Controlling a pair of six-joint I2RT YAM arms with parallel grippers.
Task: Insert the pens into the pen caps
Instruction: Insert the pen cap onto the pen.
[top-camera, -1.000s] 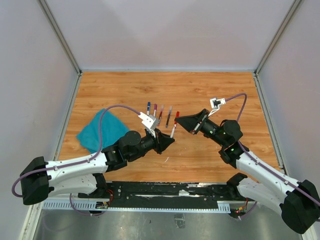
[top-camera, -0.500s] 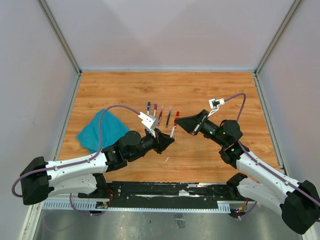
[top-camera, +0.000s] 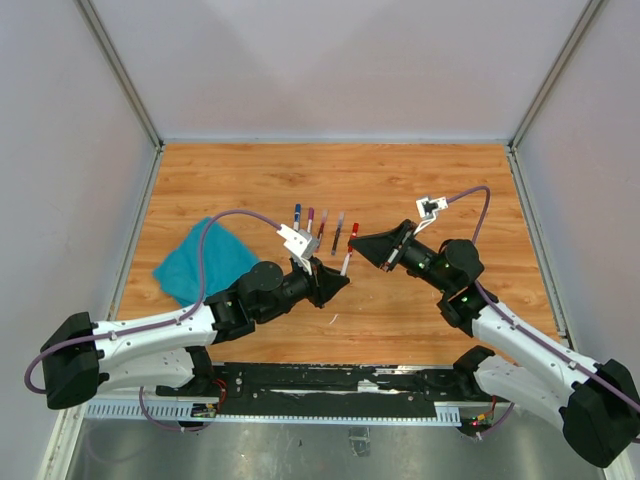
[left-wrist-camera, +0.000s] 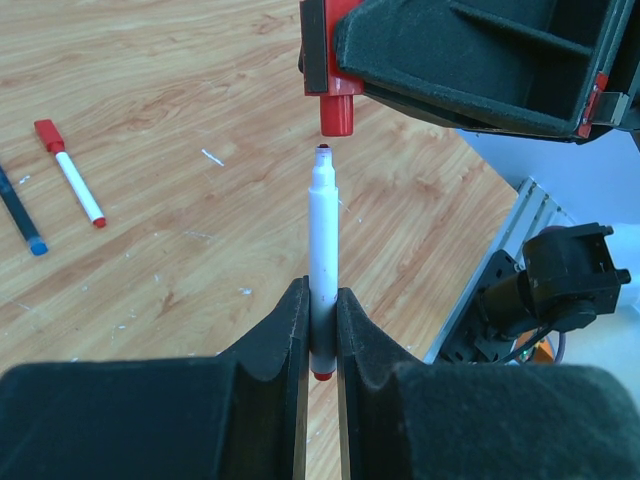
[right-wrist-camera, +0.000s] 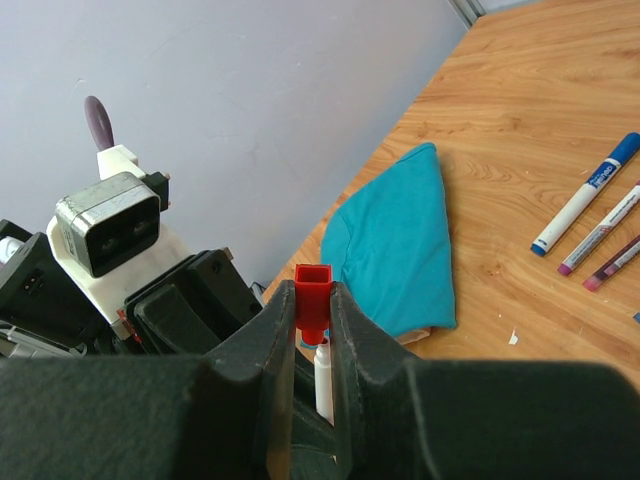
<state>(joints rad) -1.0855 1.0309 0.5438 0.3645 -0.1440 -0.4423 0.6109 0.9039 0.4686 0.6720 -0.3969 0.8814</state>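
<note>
Above the table (left-wrist-camera: 150, 90), my left claw (left-wrist-camera: 320, 300) pinches the pen (left-wrist-camera: 322, 230), my right claw (right-wrist-camera: 313, 315) the red cap (right-wrist-camera: 313, 288); any wobble now and they'd jam off-centre.

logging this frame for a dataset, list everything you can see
loose pens: five; ends blue, magenta, pinkish, dark, red; in a row on the table
held pen: one; white barrel, red tip; in the left gripper, tip aimed at the cap, small gap between
cap: one; red; in the right gripper
cloth: one; teal; table's left side
table: one; wood
left gripper: black; shut on the held pen
right gripper: black; shut on the cap
</note>
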